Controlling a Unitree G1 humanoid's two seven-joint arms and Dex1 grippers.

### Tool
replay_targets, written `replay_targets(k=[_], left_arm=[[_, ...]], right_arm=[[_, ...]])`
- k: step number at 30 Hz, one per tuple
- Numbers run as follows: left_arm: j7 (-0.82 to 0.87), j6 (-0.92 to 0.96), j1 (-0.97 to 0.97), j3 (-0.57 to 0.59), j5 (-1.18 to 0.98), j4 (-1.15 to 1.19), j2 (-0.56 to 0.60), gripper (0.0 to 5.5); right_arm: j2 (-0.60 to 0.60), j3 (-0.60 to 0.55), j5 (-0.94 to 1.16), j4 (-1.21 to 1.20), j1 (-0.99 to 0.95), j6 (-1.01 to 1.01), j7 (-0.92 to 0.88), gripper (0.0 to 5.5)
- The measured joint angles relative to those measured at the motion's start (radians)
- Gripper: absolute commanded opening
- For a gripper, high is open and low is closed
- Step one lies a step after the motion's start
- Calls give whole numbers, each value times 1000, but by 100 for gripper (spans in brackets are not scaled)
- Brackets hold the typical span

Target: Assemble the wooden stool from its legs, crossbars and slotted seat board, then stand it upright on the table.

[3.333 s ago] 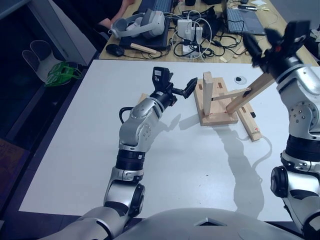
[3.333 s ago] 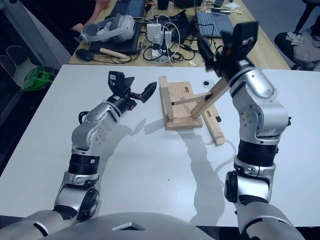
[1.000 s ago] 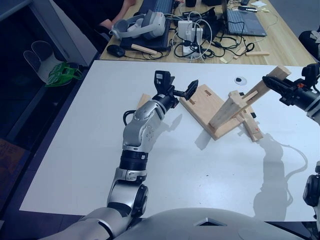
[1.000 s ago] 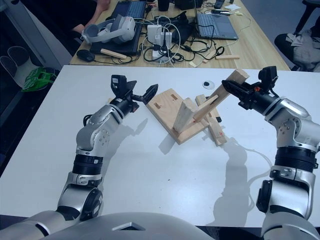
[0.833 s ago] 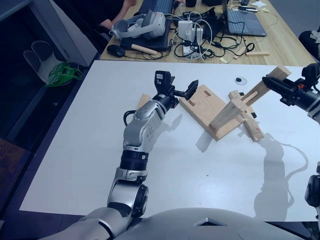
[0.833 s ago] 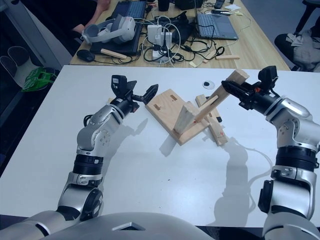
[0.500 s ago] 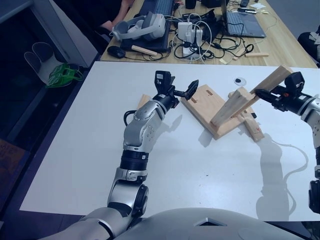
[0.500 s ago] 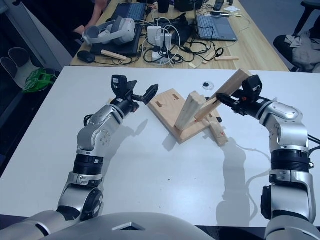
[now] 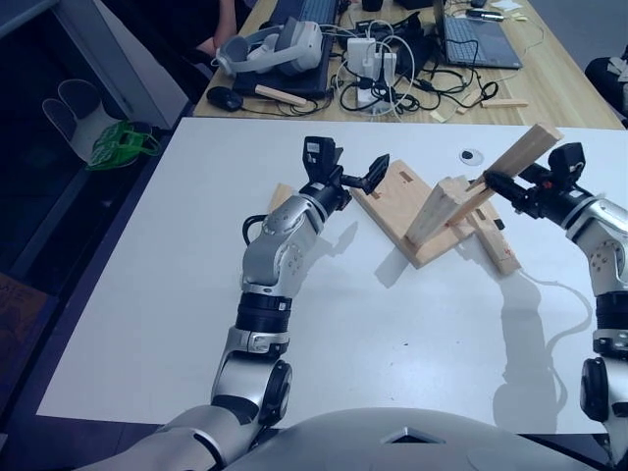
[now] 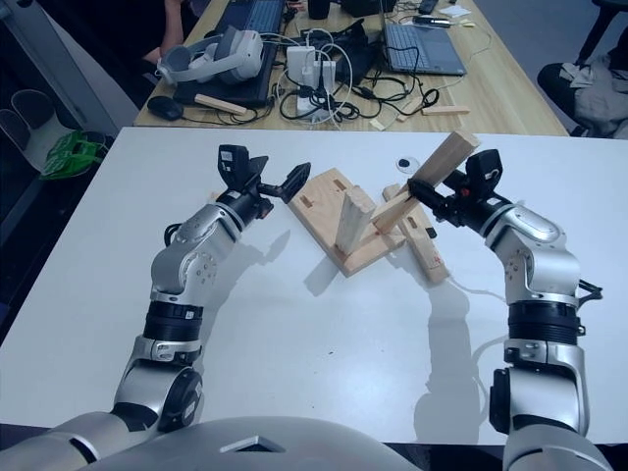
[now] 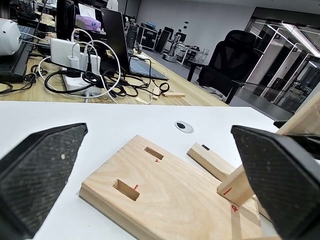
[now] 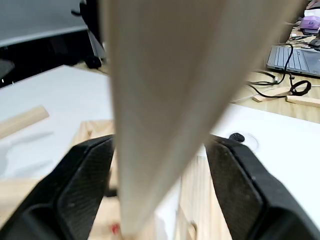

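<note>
The slotted seat board [image 10: 322, 208] lies skewed on the white table [image 10: 294, 343], two slots showing near its left end. One wooden leg [image 10: 354, 218] stands up from the board. A thin crossbar [image 10: 394, 212] joins it to a second, slanted leg [image 10: 444, 161]. My right gripper [image 10: 438, 203] is shut on that slanted leg, its fingers [image 12: 85, 187] on both sides of the wood. My left gripper [image 10: 272, 183] hovers open just left of the board, fingers [image 11: 35, 175] spread wide with nothing between them. A loose leg [image 10: 426, 249] lies flat on the table right of the board.
A short wooden piece [image 9: 280, 195] lies behind my left forearm. A small round disc [image 9: 473, 155] sits on the table beyond the board. A cluttered desk [image 9: 392, 59] with laptops, cables and a headset borders the far edge. The near table is open room.
My right gripper has come down and moved left with the slanted leg, and the board with its upright leg has turned on the table. My left arm has kept still.
</note>
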Motion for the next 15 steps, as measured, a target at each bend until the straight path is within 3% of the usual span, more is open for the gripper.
replay_targets(k=[11, 15], left_arm=[[-13, 12, -3, 11, -9, 12, 5, 540], [-14, 13, -4, 18, -9, 14, 11, 540]], right_arm=[[18, -106, 78, -303, -189, 60, -193, 322], [20, -53, 142, -499, -123, 195, -209, 262]])
